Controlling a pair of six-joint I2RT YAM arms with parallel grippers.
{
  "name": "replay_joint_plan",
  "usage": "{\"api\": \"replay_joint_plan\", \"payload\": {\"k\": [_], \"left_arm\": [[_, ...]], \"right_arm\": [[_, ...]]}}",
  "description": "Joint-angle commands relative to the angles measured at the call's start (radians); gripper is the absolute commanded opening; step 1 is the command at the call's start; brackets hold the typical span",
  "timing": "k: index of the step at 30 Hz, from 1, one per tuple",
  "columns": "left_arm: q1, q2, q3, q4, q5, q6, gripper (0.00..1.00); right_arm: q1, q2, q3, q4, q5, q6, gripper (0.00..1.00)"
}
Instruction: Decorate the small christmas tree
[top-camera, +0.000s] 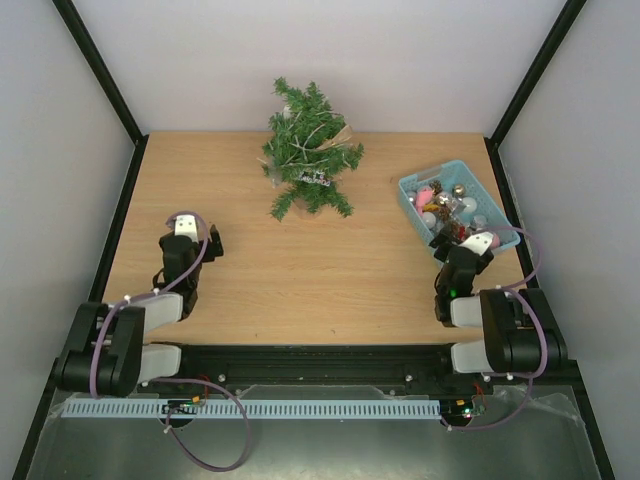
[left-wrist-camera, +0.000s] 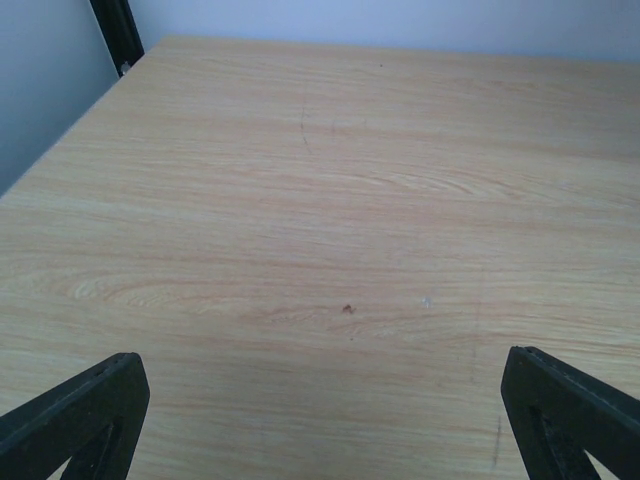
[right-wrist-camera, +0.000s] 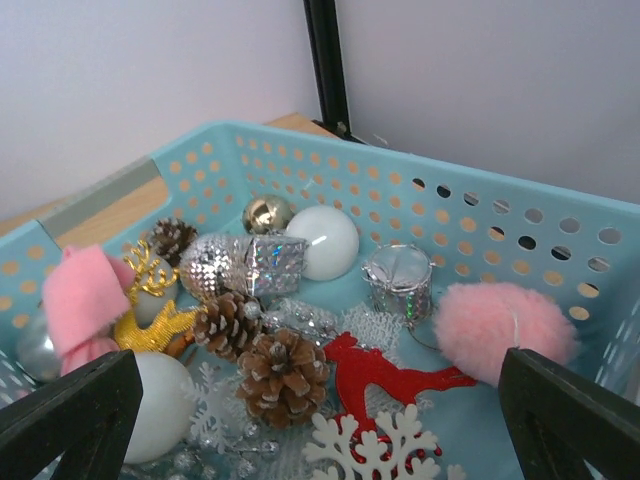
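The small christmas tree (top-camera: 308, 152), dark green and bushy, stands at the back middle of the wooden table (top-camera: 300, 270). A light-blue basket (top-camera: 410, 186) of ornaments sits at the right. My right gripper (right-wrist-camera: 320, 420) hangs open over the basket's near end, above a pine cone (right-wrist-camera: 283, 375), a red reindeer (right-wrist-camera: 385, 372), a white snowflake (right-wrist-camera: 372, 452), a silver drum (right-wrist-camera: 398, 282), a white ball (right-wrist-camera: 323, 240) and a pink pompom (right-wrist-camera: 495, 320). My left gripper (left-wrist-camera: 325, 415) is open over bare table at the left, holding nothing. In the top view the right gripper (top-camera: 468, 243) is at the basket's near edge.
Black frame posts (top-camera: 100, 70) and grey walls close in the table on the left, back and right. The left arm (top-camera: 180, 262) rests near the left edge. More ornaments fill the basket: a gold ball (right-wrist-camera: 266, 212), a silver gift box (right-wrist-camera: 272, 263), a gold reindeer (right-wrist-camera: 155, 325).
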Motion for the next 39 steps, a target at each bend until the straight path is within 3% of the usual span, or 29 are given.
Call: {"api": "replay_joint_plan", "payload": {"k": [1, 9, 11, 12, 15, 16, 18, 19, 24, 28, 30, 31, 39], "left_arm": [[0.016, 0.077, 0.013, 0.262, 0.018, 0.044, 1.00], [0.024, 0.163, 0.073, 0.285, 0.063, 0.076, 1.00], [0.024, 0.161, 0.063, 0.305, 0.071, 0.087, 0.99], [0.024, 0.162, 0.042, 0.347, 0.082, 0.103, 0.99], [0.056, 0.278, -0.079, 0.730, 0.105, 0.093, 0.99], [0.075, 0.307, -0.081, 0.754, 0.158, 0.089, 0.99], [0.086, 0.282, 0.000, 0.541, 0.150, 0.066, 1.00], [0.093, 0.304, 0.024, 0.525, 0.144, 0.053, 1.00], [0.110, 0.301, 0.020, 0.525, 0.155, 0.039, 1.00], [0.110, 0.300, 0.015, 0.530, 0.156, 0.042, 0.99], [0.106, 0.300, 0.013, 0.534, 0.151, 0.043, 0.99], [0.106, 0.300, 0.014, 0.533, 0.150, 0.043, 1.00], [0.102, 0.300, 0.015, 0.533, 0.142, 0.045, 1.00]], "right_arm": [[-0.030, 0.038, 0.024, 0.025, -0.080, 0.044, 0.99], [-0.029, 0.041, -0.051, 0.172, -0.160, 0.006, 0.99], [-0.030, 0.069, -0.095, 0.292, -0.205, -0.015, 0.99], [-0.029, 0.111, -0.118, 0.376, -0.230, -0.027, 0.99], [-0.028, 0.242, -0.173, 0.643, -0.236, -0.046, 0.99], [-0.028, 0.222, -0.174, 0.604, -0.236, -0.042, 0.99], [-0.028, 0.150, -0.141, 0.452, -0.237, -0.034, 0.99], [-0.028, 0.133, -0.127, 0.399, -0.227, -0.030, 0.99], [-0.028, 0.152, -0.085, 0.357, -0.210, -0.026, 0.99], [-0.027, 0.158, 0.025, 0.162, -0.243, -0.040, 0.99], [-0.025, 0.159, 0.087, 0.032, -0.366, -0.092, 0.99], [-0.025, 0.165, 0.103, 0.021, -0.439, -0.125, 0.99], [-0.026, 0.167, 0.097, 0.038, -0.443, -0.126, 0.99]]}}
